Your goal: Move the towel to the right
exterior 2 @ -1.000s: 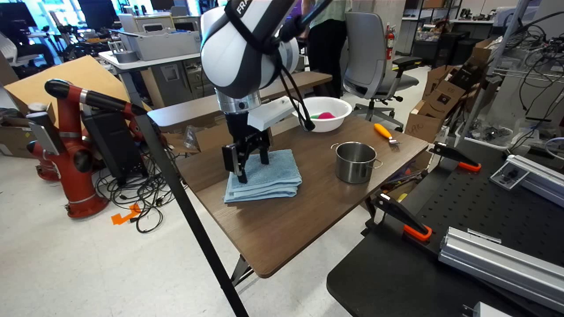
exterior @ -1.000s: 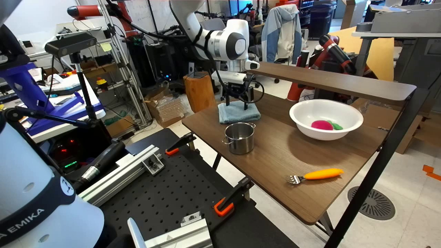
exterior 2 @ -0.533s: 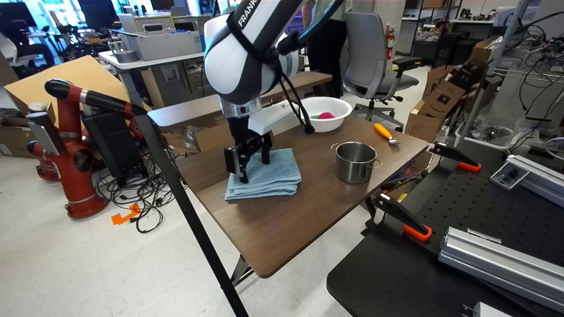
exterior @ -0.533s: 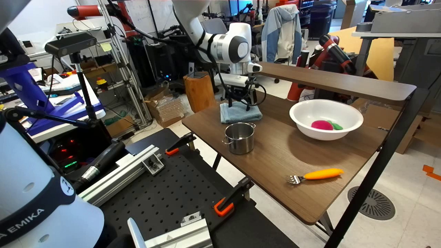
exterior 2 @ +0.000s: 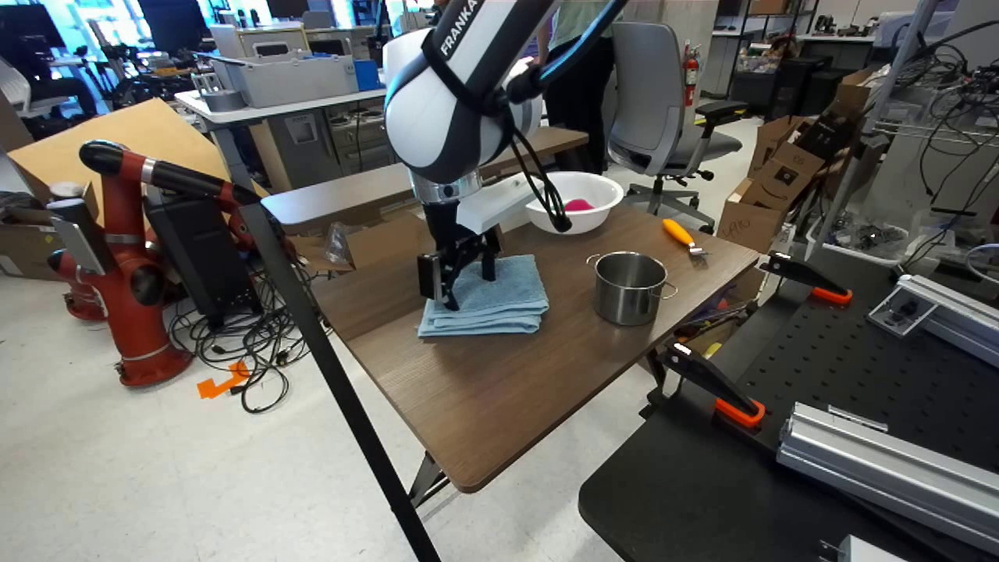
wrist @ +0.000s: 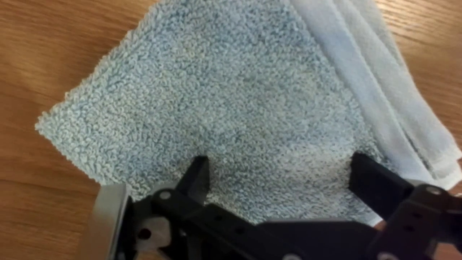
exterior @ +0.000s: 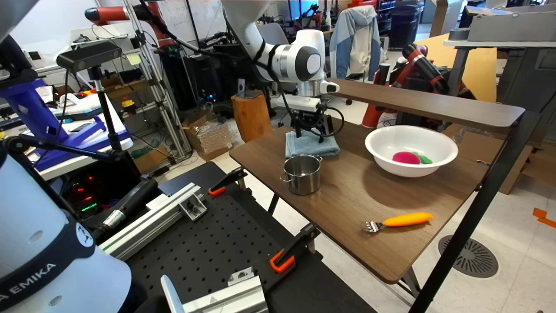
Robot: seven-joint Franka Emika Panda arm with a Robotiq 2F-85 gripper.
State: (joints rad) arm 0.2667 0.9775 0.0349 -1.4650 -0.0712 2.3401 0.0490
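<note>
In an exterior view the folded towel point(exterior: 311, 148) is on the table point(exterior: 339, 204), white bowl point(exterior: 407, 171) off to the right. In an exterior view there's a gap between towel and metal pot point(exterior 2: 624, 298). Wrist view: pincer point(wrist: 281, 168) spread wide, resting on the towel, nothing clamped.

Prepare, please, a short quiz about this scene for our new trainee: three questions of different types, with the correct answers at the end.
1. Choose: what colour is the handle of the utensil on the table? A) red B) orange C) blue
2. True or false: in the wrist view, the fingers of the gripper stand apart, and the towel shows between them.
3. Fill in: the pink thing and the green thing lie in the ____ bowl.
Key: 1 B; 2 true; 3 white.
</note>
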